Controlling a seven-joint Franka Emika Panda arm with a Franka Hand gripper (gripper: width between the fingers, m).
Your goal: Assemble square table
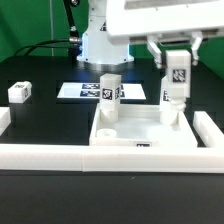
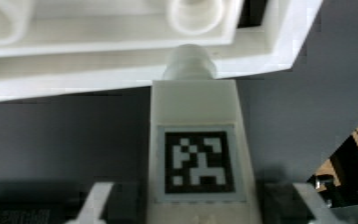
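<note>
The end effector (image 1: 176,66) pinches a leg block (image 1: 176,90) upright, long axis vertical, over the near corner of the square top (image 1: 130,138) on the exterior view's right; the top rests on the worktop (image 1: 50,120) against the border wall (image 1: 40,152); the wrist view shows the block's narrow tip at the top's rim, possibly not yet seated; only the exterior view shows a second leg (image 1: 108,92) standing in the top and a loose leg (image 1: 20,92) well apart.

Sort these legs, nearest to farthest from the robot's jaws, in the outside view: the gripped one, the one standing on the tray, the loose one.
1. Gripped leg: between the jaws, exterior view's right.
2. Standing leg: upright on the tray, middle.
3. Loose leg: on the table, exterior view's far left.
</note>
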